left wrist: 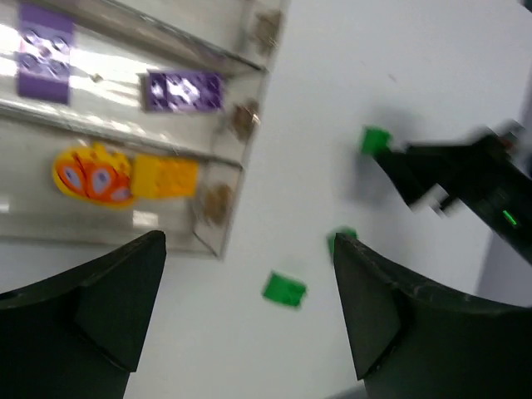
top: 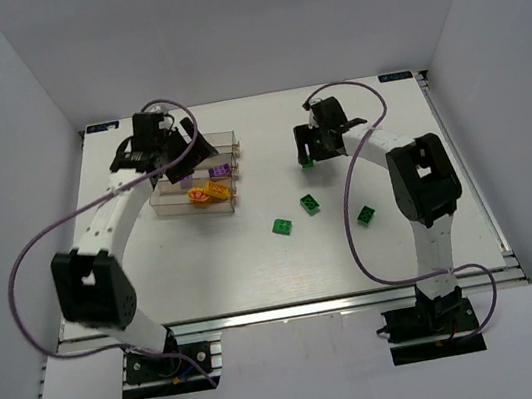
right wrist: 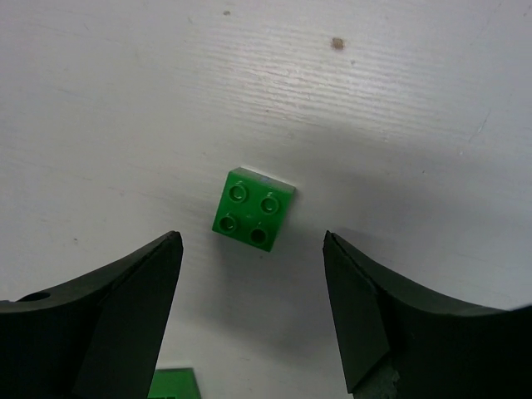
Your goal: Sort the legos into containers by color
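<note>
While the purple bricks (left wrist: 184, 90) and the orange-yellow bricks (left wrist: 162, 176) already lie in separate compartments of the clear bins (top: 220, 138), four green bricks (top: 281, 225) lie loose on the table (top: 257, 272), apart from the bins; no green shows in any compartment. One green brick (right wrist: 253, 220) sits studs up between the spread fingers of the right hand (top: 314, 143), untouched. The left hand (left wrist: 249, 245) hovers by the bins, fingers apart and empty. Judged stage: two colours sorted, green wholly left to do.
</note>
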{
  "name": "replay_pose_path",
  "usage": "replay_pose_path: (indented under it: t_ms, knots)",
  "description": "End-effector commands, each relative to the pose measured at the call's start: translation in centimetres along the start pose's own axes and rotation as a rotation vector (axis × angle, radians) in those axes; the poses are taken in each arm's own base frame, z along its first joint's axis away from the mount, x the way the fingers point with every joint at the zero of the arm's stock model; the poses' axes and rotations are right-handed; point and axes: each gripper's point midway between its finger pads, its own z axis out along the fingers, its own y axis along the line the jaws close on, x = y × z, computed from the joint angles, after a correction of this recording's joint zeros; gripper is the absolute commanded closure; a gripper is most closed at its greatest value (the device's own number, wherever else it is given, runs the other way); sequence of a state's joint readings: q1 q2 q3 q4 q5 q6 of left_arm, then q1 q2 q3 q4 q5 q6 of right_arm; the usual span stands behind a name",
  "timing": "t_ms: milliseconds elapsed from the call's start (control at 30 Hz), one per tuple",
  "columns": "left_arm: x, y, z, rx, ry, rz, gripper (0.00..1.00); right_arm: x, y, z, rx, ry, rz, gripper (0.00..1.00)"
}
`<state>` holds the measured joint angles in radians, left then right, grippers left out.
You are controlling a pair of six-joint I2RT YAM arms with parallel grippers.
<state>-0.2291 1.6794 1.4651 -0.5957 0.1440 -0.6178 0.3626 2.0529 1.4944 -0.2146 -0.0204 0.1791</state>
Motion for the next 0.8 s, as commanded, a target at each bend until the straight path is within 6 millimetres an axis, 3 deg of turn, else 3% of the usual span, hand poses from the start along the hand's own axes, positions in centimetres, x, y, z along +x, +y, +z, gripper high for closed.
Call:
replay_pose_path:
  t_ms: [0, 33, 67, 133, 167, 200, 400, 433, 467, 567, 600, 633, 700, 733, 767]
  knots:
    - [2.2, -3.6, -5.2, 0.255, -0.024, 0.056, 0.08, -0.5, -0.6, 0.7, 0.088, -0.010, 0.028, 0.28]
    - [1.5, -4.4, -6.7, 0.282, -0.062, 0.066, 0.08, -0.4, -0.7, 1.0, 0.095, -0.006, 0.028, 0.28]
    - [3.4, -3.7, -7.7, 0.301, -0.042, 0.060, 0.08, -0.4, -0.8, 1.3, 0.106, -0.007, 0.025, 0.30]
    - [4.9, -3.2, -8.7, 0.321, -0.045, 0.030, 0.08, -0.1, -1.0, 2.0, 0.130, -0.010, 0.014, 0.34]
    - [7.4, -1.9, -8.2, 0.307, 0.002, 0.004, 0.08, -0.1, -0.9, 2.2, 0.129, -0.013, 0.010, 0.36]
    - [7.5, -2.2, -9.7, 0.337, -0.034, -0.018, 0.07, -0.1, -1.0, 2.4, 0.133, -0.015, 0.007, 0.38]
    - [13.0, 1.0, -10.0, 0.325, 0.018, -0.121, 0.05, -0.3, -0.3, 3.2, 0.114, -0.031, -0.037, 0.72]
    - [13.4, 1.2, -10.0, 0.323, 0.026, -0.133, 0.05, -0.6, -0.1, 3.2, 0.100, -0.040, -0.047, 0.81]
    - [13.9, 1.4, -10.1, 0.321, 0.040, -0.146, 0.05, -1.0, 0.4, 3.1, 0.082, -0.048, -0.064, 0.84]
    - [15.5, 2.0, -10.0, 0.312, 0.084, -0.156, 0.05, -3.8, 3.9, 1.8, -0.101, -0.113, -0.149, 0.89]
    - [16.1, 2.3, -10.0, 0.307, 0.099, -0.158, 0.05, -4.7, 6.3, 0.7, -0.227, -0.137, -0.183, 0.90]
    - [16.9, 2.8, -9.7, 0.294, 0.122, -0.166, 0.05, -6.6, 7.8, -0.1, -0.299, -0.196, -0.250, 0.91]
    - [17.6, 3.0, -9.5, 0.294, 0.147, -0.169, 0.05, -7.7, 10.6, -0.8, -0.413, -0.228, -0.316, 0.95]
    - [19.0, 3.9, -9.0, 0.283, 0.187, -0.183, 0.05, -9.6, 12.3, -1.6, -0.459, -0.275, -0.369, 0.96]
    - [19.6, 3.8, -8.7, 0.292, 0.208, -0.183, 0.05, -10.1, 13.5, -1.8, -0.494, -0.286, -0.388, 0.97]
